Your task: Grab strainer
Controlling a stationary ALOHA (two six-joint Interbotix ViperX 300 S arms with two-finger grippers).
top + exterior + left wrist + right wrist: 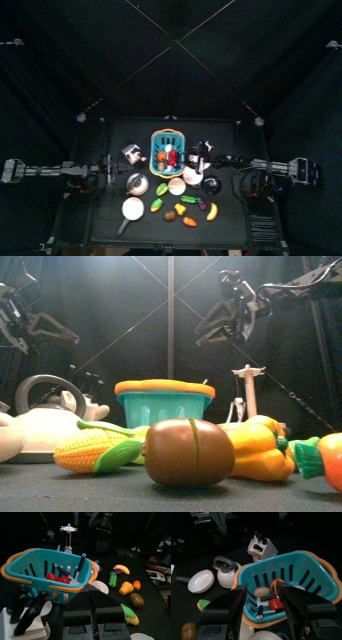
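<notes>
step: approach, nothing grasped | strainer teal with orange rim, table centre, toy food at its 6 o'clock | right gripper jaws wide, empty, well above rim height | left gripper jaws: cannot tell | next: lower, close on rim

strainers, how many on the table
1: the teal strainer with an orange rim stands at the table's back middle, toy food inside. None other shows, though objects could hide more.
</notes>
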